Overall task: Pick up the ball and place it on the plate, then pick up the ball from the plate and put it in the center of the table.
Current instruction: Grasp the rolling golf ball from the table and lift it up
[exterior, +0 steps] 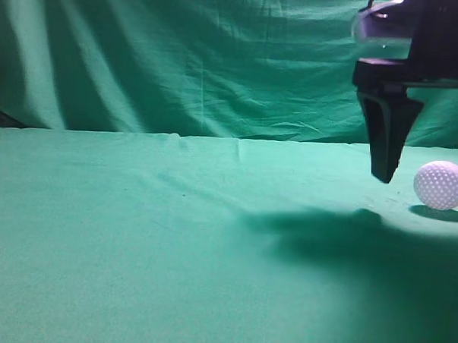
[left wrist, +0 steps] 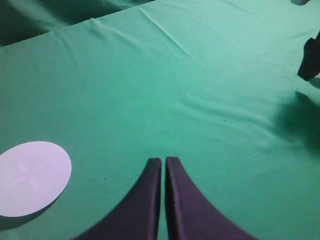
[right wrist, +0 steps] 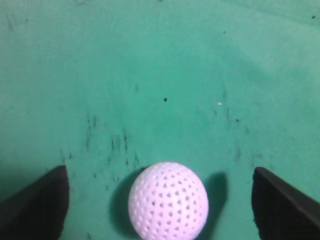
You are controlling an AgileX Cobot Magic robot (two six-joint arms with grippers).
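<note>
small white dimpled golf ball point(right wrist: 168, 201) on green cloth table point(exterior: 135, 236), bottom cropped | right black gripper point(right wrist: 160, 200) spread wide, straddling it, untouched | left black gripper point(left wrist: 163, 162) pressed closed, beside white round plate point(left wrist: 31, 177)

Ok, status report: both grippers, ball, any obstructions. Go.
Right gripper open, straddling the ball, no contact. Left gripper shut, empty, hovering over the table. Ball sits on the cloth; plate bare. Nothing in the way.
</note>
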